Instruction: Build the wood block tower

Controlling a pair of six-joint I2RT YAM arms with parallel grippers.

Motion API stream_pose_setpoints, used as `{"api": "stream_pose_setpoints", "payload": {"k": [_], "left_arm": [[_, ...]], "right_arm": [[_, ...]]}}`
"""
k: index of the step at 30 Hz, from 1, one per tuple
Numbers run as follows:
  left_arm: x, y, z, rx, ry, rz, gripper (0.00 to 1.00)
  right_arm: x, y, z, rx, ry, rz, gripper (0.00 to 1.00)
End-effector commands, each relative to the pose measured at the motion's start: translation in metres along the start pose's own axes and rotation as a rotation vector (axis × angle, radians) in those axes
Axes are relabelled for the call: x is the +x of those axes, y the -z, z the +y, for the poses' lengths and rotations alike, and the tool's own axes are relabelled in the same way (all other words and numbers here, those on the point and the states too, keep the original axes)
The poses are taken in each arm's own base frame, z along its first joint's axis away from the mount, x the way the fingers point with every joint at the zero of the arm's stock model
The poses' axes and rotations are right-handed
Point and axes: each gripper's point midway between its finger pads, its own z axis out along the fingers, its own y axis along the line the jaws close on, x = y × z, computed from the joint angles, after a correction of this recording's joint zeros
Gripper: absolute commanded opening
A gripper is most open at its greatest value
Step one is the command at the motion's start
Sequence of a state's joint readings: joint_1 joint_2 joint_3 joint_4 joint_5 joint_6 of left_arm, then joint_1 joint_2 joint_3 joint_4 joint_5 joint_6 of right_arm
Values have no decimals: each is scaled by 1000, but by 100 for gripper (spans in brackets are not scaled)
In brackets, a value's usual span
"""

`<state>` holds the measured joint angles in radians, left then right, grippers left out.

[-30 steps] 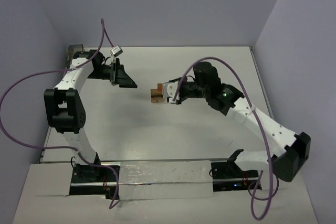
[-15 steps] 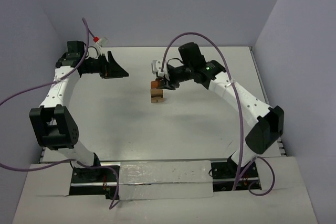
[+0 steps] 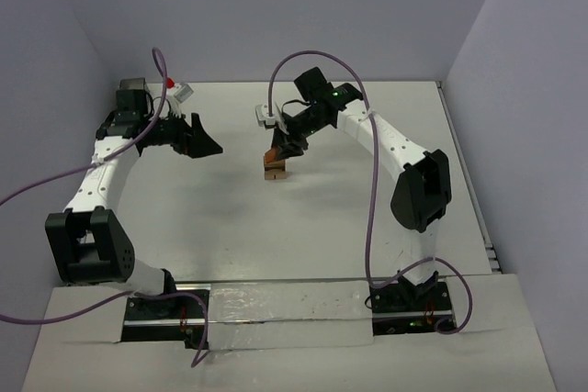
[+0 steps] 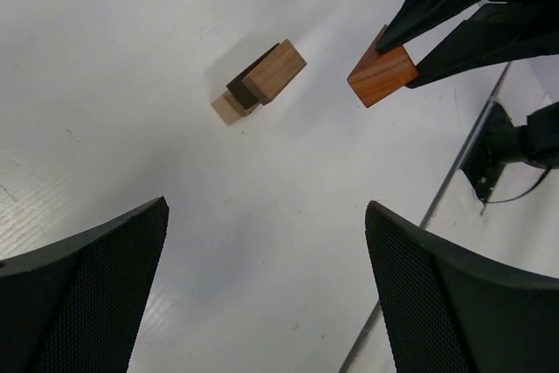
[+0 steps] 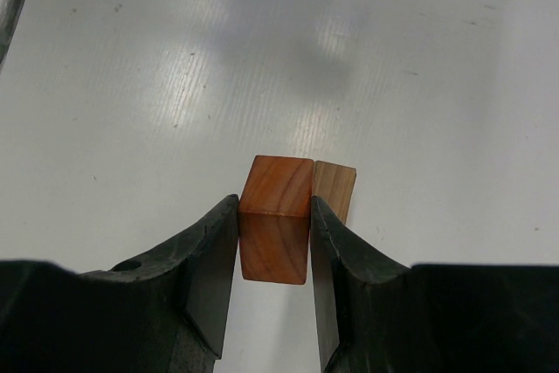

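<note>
White table [image 3: 230, 227] enclosed on three sides by pale lavender walls [image 3: 276, 6].

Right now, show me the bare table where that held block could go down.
Widest bare table lies between the block stack and the arm bases. Another patch sits between the left gripper and the stack. It is crowded at the stack itself, where the right gripper holds the reddish-brown block.

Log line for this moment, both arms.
right gripper: shut on reddish-brown block | block stack: apart from held block | left gripper: open, empty
</note>
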<state>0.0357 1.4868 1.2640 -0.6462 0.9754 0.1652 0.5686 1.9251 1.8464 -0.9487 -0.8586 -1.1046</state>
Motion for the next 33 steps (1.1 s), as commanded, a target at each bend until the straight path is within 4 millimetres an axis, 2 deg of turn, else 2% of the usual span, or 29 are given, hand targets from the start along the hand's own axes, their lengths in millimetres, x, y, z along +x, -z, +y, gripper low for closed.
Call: {"api": "stream_pose_setpoints", "payload": {"k": [1, 3, 11, 15, 25, 33], "left_arm": [[-21, 10, 3, -74, -164, -97, 99], [-20, 9, 4, -68, -182, -89, 99], [-7, 1, 11, -31, -177, -48, 99], [-6, -1, 12, -30, -173, -50, 99], [-10, -3, 15, -27, -141, -62, 99], [-11, -9, 23, -33, -101, -61, 99]], "right_arm": [[-10, 1, -11, 1, 13, -56, 0], [-3, -2, -12, 6, -33, -70, 0], [0, -3, -33, 70, -60, -151, 0], [-1, -1, -40, 88, -40, -189, 0], [12, -12, -37, 65, -54, -206, 0], [21, -17, -54, 109, -105, -207, 0]]}}
